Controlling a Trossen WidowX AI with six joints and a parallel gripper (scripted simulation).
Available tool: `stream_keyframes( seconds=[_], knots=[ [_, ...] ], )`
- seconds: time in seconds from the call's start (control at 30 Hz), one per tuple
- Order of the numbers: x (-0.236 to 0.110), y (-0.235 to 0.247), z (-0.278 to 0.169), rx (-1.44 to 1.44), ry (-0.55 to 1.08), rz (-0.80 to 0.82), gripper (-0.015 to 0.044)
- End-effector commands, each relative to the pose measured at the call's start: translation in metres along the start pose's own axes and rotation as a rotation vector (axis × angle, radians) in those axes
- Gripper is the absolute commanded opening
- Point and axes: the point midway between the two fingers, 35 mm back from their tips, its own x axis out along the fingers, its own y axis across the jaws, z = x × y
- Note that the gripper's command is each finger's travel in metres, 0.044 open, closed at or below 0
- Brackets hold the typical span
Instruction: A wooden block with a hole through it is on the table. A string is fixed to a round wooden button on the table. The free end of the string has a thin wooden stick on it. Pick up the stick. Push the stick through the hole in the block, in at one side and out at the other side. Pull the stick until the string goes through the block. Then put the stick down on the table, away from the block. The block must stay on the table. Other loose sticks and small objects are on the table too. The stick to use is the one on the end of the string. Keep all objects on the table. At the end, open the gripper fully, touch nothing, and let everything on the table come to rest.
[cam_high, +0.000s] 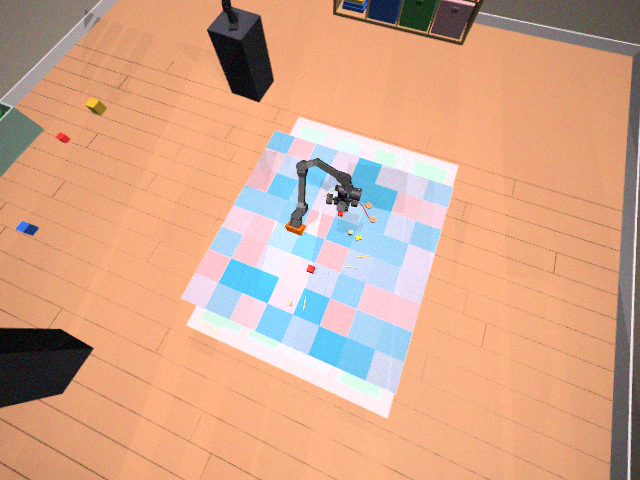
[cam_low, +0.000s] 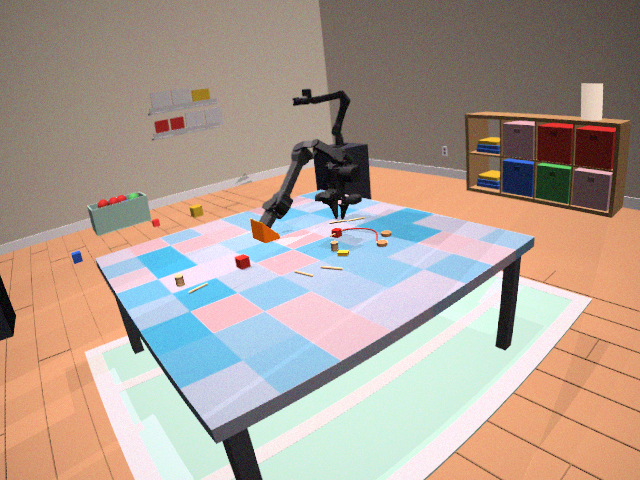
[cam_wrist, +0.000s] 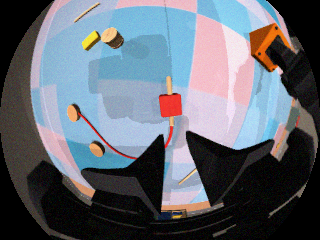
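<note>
The red block (cam_wrist: 170, 104) (cam_low: 336, 232) (cam_high: 341, 212) with the hole rests on the table (cam_low: 320, 330). The thin stick (cam_wrist: 168, 84) is inside the hole; one end pokes out the far side and the near end shows just below the block. The red string (cam_wrist: 110, 148) (cam_low: 361, 229) curves from the near end to a round wooden button (cam_wrist: 74, 114) (cam_low: 382, 242). My gripper (cam_wrist: 175, 136) (cam_low: 343, 210) hovers just above and behind the block. Its fingers stand apart with nothing between them.
A second button (cam_wrist: 96, 150) (cam_low: 385, 233) lies by the string. A wooden cylinder (cam_wrist: 112, 38) (cam_low: 334, 245) and a yellow piece (cam_wrist: 91, 40) (cam_low: 342, 252) lie past the block. Loose sticks (cam_low: 331, 267) (cam_low: 303, 273) (cam_low: 347, 220), a red cube (cam_low: 242, 261) and the orange arm base (cam_low: 263, 232) are nearby.
</note>
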Motion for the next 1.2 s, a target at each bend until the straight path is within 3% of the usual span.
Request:
stream_keyframes(
  seconds=[0.0,0.23,0.8,1.17],
  knots=[
    [-0.028,-0.002,-0.002,0.001,0.011,0.001,0.0123],
    [-0.023,-0.001,0.0,-0.06,0.002,0.008,0.0123],
    [-0.022,-0.001,0.029,-1.587,-0.005,-0.002,0.0123],
    [-0.022,-0.002,0.039,-2.144,-0.001,-0.004,0.0123]
  ],
)
